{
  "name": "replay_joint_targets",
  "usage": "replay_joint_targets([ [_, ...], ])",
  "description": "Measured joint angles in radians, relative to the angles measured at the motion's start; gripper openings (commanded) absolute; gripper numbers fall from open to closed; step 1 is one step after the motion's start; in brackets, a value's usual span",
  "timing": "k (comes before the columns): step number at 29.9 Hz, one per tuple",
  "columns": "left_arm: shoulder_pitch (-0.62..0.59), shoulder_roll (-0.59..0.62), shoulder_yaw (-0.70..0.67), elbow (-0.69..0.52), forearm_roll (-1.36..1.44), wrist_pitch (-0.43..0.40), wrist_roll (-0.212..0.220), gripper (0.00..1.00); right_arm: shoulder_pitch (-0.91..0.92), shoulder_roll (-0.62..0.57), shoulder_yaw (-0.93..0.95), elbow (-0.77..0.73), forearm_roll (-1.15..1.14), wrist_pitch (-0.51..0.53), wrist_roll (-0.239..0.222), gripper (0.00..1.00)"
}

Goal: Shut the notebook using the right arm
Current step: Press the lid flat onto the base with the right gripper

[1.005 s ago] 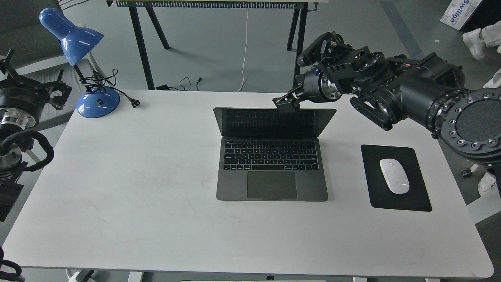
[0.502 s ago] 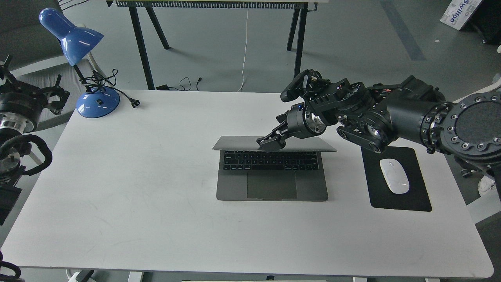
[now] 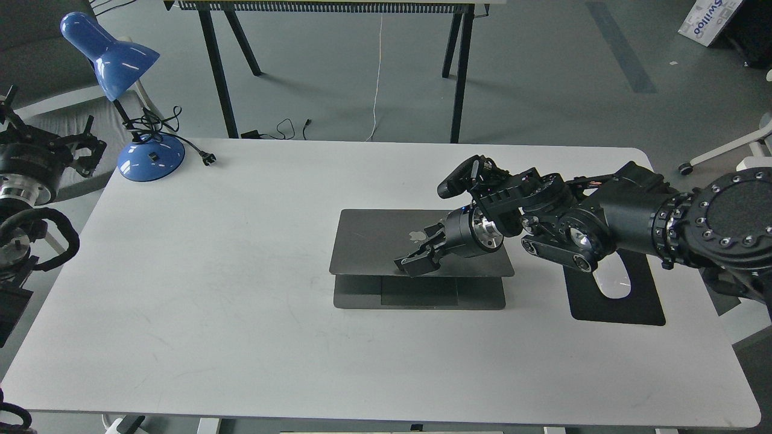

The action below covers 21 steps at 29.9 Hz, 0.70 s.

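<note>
The notebook (image 3: 374, 241) lies at the table's middle, a space-grey laptop with its lid lowered almost flat, apple logo (image 3: 416, 235) facing up. A strip of its base with part of the trackpad (image 3: 416, 295) still shows in front of the lid's edge. My right arm (image 3: 603, 223) reaches in from the right, and its gripper (image 3: 415, 264) rests on top of the lid near the front edge. Its dark fingers cannot be told apart. My left gripper (image 3: 78, 147) is off the table at the far left edge, only partly seen.
A blue desk lamp (image 3: 151, 158) with a loose cord and plug (image 3: 207, 158) stands at the back left of the white table (image 3: 241, 361). A black mouse pad (image 3: 639, 307) with a white mouse (image 3: 612, 288), partly hidden by my right arm, lies right of the notebook.
My right gripper has moved forward and down with the lid's edge. The lid went from upright to nearly flat, covering the keyboard. The left arm has hardly moved.
</note>
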Motion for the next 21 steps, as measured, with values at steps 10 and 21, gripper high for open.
replay_joint_targets([
  [10, 0.0, 0.0, 0.0, 0.0, 0.0, 0.0, 0.0, 1.0, -0.086, -0.034, 0.034, 0.005, 0.0, -0.001, 0.0, 1.0],
  [21, 0.0, -0.001, 0.0, 0.0, 0.0, 0.0, 0.0, 1.0, -0.124, -0.055, 0.054, 0.004, -0.001, -0.002, 0.0, 1.0],
])
